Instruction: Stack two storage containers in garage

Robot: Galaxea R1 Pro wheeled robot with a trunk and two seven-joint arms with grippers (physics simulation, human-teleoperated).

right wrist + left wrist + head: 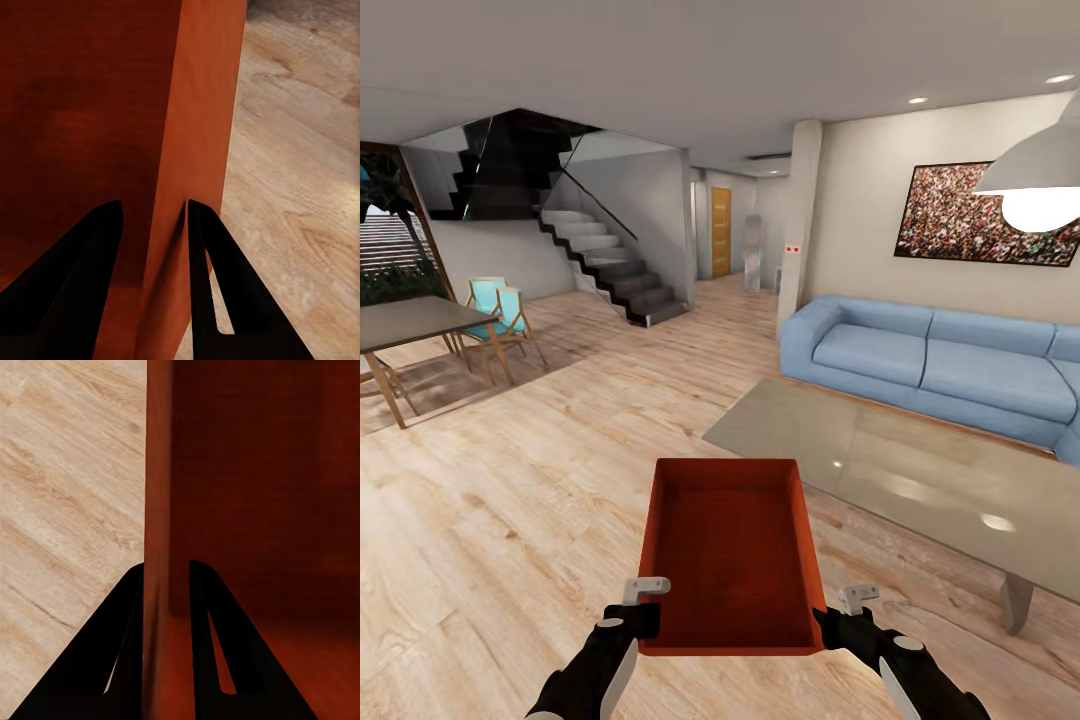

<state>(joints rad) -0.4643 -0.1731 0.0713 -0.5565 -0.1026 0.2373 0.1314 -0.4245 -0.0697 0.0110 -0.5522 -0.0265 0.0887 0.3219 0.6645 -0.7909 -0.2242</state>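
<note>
A: Left hand [643, 600], lower left of centre in the head view: pinching the left wall of the storage container [728, 555]. In the left wrist view, the two dark fingers [112, 660] stand on either side of the thin orange-red wall [157, 510], one outside over the plank floor [67, 487], one inside the box.

B: And the right hand [840, 612]?

A: Lower right of centre: at the container's right wall. The right wrist view shows its fingers [217, 285] straddling that wall [199, 112], the outer one at it, the inner one standing clear.

B: Position of the container?

A: Lower centre of the head view, open side up, empty, held between both hands above the light wood floor [510, 500], long axis pointing away from the camera.

B: Surroundings?

A: Living room. Glass coffee table [920, 480] to the right of the container; blue sofa [940, 365] behind it at centre right; framed picture [985, 215] on the wall above; pendant lamp [1040, 175] at upper right. Dining table [410, 325] with turquoise chairs [500, 310] at centre left; staircase [610, 270] behind; orange door [721, 232] down the hallway at upper centre.
</note>
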